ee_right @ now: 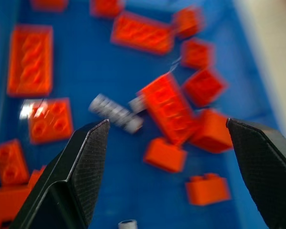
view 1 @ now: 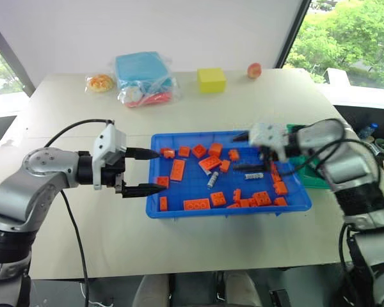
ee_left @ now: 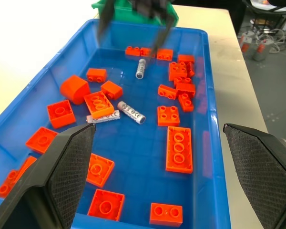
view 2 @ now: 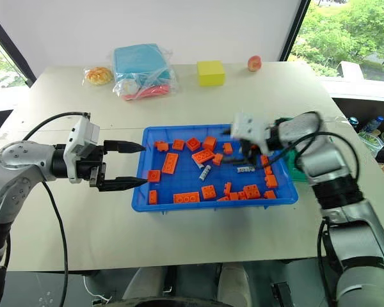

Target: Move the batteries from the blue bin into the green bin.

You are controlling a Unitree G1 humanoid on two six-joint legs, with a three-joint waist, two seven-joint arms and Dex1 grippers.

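Heads up: your right gripper (ee_right: 167,143) is spread wide and holding nothing over the blue bin (view 1: 173,212), and one of the batteries (ee_left: 130,112) in there lies touching an orange brick (ee_left: 99,104), so a sloppy close probably grabs a brick or knocks a cell away. The left gripper (view 1: 143,171) hangs at the bin's left rim, also wide apart and empty. The green bin (view 1: 313,180) sits mostly hidden behind your right arm up top, but the left wrist view shows it touching the blue bin's far end

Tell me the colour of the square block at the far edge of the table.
Yellow; the block shows best in the left eye view.
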